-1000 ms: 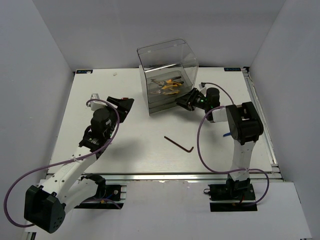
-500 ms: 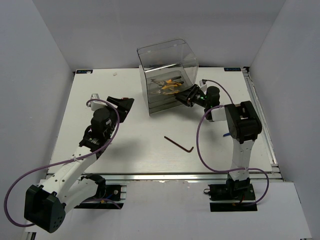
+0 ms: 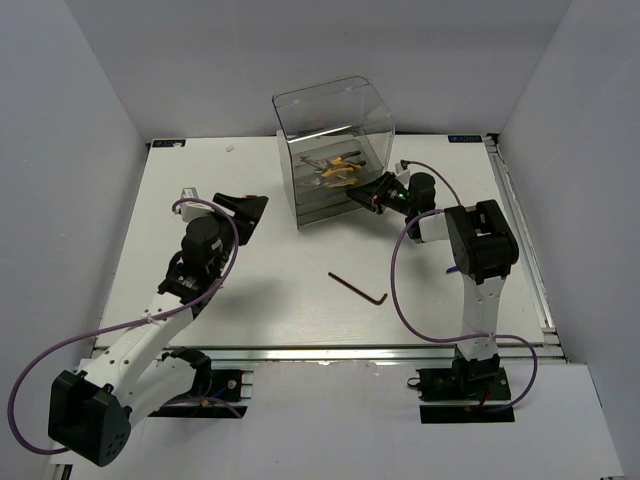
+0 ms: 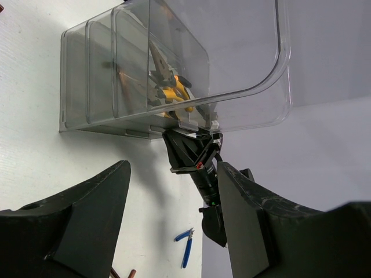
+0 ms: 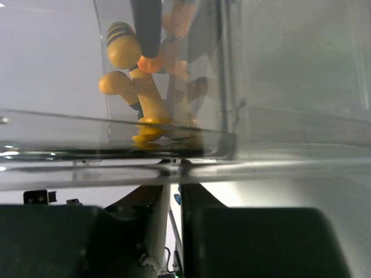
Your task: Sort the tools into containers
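Left arm [image 3: 150, 335]: base at the near-left corner, white link running far and right over the bench [image 3: 280, 310], black wrist mid-left. Left tool [image 3: 245, 205] points far-right toward the cabinet but sits well apart from it. Its fingers [image 4: 93, 214] are spread wide with nothing between them.

Hex key [image 3: 358, 287]: flat on the bench, centre-right, near of the cabinet, between the two arms and touching neither.

Right arm [image 3: 480, 310]: base at the near-right edge, white link going far to a black elbow, forearm then turned left and far. A blue-handled cutter [image 4: 185, 248] lies on the bench on the right, just beside this arm and mostly hidden by it in the top view.

Right tool [image 3: 360, 198]: tip up against the lower front-right edge of the cabinet [image 3: 335, 105], at a drawer lip. Jaws nearly together, only a thin slit left. Can't tell whether they pinch the lip.

Cabinet: far centre of the bench, clear smoky walls, rounded top. Yellow- and orange-handled pliers [image 3: 338, 168] are piled inside, in the upper part of the drawer stack; exact drawer can't be told.
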`<state>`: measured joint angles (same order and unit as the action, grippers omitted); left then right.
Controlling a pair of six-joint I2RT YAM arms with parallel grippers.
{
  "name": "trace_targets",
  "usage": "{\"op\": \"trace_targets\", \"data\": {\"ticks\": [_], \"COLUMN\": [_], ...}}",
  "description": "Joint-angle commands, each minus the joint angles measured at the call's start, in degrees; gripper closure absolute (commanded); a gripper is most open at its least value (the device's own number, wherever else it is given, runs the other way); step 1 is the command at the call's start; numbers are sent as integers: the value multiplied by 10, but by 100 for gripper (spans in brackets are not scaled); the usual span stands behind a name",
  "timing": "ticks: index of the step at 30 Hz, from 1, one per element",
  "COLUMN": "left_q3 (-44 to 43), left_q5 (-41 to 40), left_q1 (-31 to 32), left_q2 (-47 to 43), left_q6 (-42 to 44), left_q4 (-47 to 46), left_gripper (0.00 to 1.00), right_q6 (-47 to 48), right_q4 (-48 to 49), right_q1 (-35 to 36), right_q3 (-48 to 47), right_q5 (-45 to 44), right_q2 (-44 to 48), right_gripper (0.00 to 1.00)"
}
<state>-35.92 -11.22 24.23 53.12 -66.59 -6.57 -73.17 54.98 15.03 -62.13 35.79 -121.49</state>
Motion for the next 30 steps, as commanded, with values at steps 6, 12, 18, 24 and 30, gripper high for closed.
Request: {"op": "trace_targets", "data": {"ticks": [6,12,18,24,30], "left_q3": [12,16,20,20,23], "left_q5": [-2,-2,-4,-4,-4], "left_q1": [-1,0,0,-1,-1], "left_q2": [-15,-21,-25,-28,-32], "left_q6": [-2,-3,5,15,28], "left_q4": [-13,-16,-12,-2,11], "left_gripper": [28,28,28,28,28], "right_q6": [-4,0,20,38,59], "right_q4": [46,58,64,64,47], "right_q1": [2,-2,-4,-13,-18], "right_q3": [-2,38,98,191,265], "right_q5": [-17,-7,9,27,39], "right_q2": [1,20,65,124,178], "right_gripper": [97,100,100,100,100]}}
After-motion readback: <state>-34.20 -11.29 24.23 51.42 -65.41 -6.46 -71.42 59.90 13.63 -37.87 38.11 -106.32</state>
